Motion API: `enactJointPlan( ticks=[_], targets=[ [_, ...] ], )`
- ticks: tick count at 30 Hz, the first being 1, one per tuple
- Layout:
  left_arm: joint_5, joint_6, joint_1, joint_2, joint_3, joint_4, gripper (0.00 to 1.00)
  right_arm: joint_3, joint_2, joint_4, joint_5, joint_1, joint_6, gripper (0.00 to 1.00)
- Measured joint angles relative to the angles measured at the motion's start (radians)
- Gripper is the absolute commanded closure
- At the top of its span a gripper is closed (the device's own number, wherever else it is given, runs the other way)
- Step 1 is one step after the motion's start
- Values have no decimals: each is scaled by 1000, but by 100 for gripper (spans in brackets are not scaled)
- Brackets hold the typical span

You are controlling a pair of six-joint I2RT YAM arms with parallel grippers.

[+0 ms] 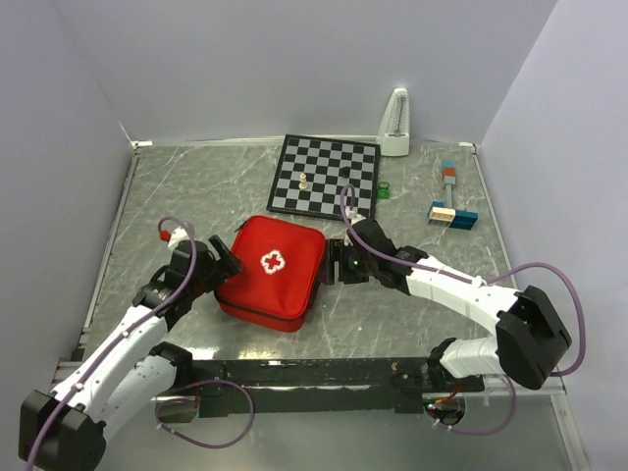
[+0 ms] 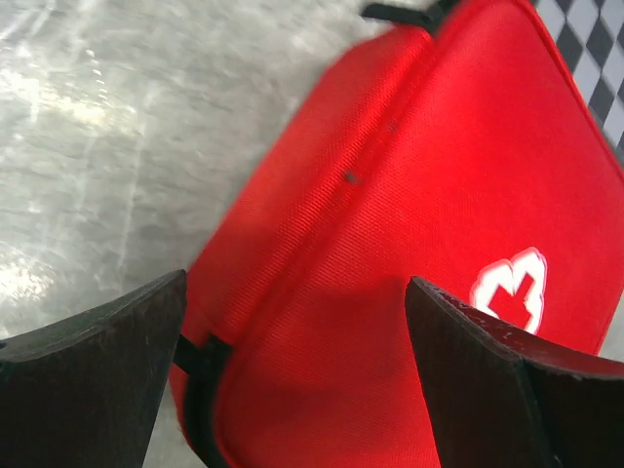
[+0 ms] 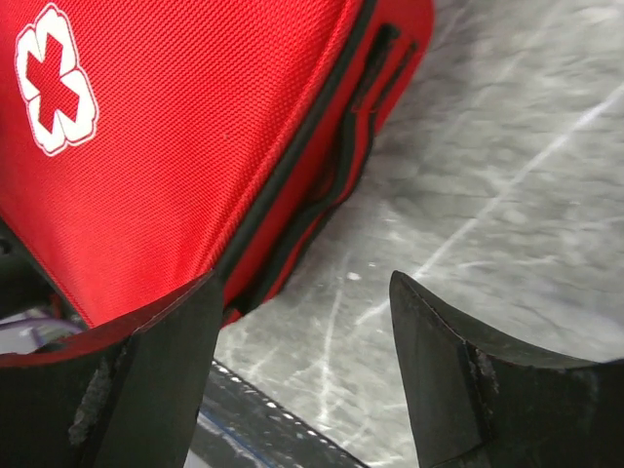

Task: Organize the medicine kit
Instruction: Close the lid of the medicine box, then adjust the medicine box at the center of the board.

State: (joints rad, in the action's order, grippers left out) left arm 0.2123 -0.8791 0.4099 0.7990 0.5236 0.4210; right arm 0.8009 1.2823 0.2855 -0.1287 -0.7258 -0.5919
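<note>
The medicine kit [image 1: 272, 270] is a closed red zip case with a white cross. It lies flat on the grey marbled table, in front of the chessboard. My left gripper [image 1: 228, 263] is open at the kit's left edge; in the left wrist view [image 2: 292, 370] its fingers straddle the kit's red top [image 2: 419, 195] near a black zip tab. My right gripper [image 1: 339, 267] is open and empty at the kit's right edge; in the right wrist view [image 3: 302, 361] the kit [image 3: 175, 136] lies by its left finger, with bare table between the fingers.
A black-and-white chessboard [image 1: 329, 172] with a small piece [image 1: 304, 182] lies behind the kit. A green object [image 1: 384, 190] sits at its right edge. A white metronome [image 1: 395, 124] stands at the back. Coloured blocks [image 1: 450, 211] lie at the right. White walls enclose the table.
</note>
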Motion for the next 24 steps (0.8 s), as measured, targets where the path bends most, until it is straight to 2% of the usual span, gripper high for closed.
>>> enactJointPlan(
  ticks=[3,6,10,17,20,22,24],
  targets=[
    [-55,-1,-62,-4,-23,-39,4,-10,26,-47,-38,0,-34,9],
    [-114,-2,-75,22,-22,-95,4,-10,51,-92,-60,2,-60,7],
    [-186,-6,-86,21,-84,-209,1,-10,112,-152,-105,18,-82,7],
    [-331,-16,-95,-10,-222,-423,18,4,203,-208,-207,66,-88,16],
    [-403,-18,-93,-20,-277,-515,20,29,212,-178,-212,89,-53,17],
    [-430,-19,-69,-32,-301,-552,20,53,213,-139,-189,104,-16,17],
    [-424,-2,10,-43,-307,-560,18,91,216,-85,-140,111,34,17]
  ],
)
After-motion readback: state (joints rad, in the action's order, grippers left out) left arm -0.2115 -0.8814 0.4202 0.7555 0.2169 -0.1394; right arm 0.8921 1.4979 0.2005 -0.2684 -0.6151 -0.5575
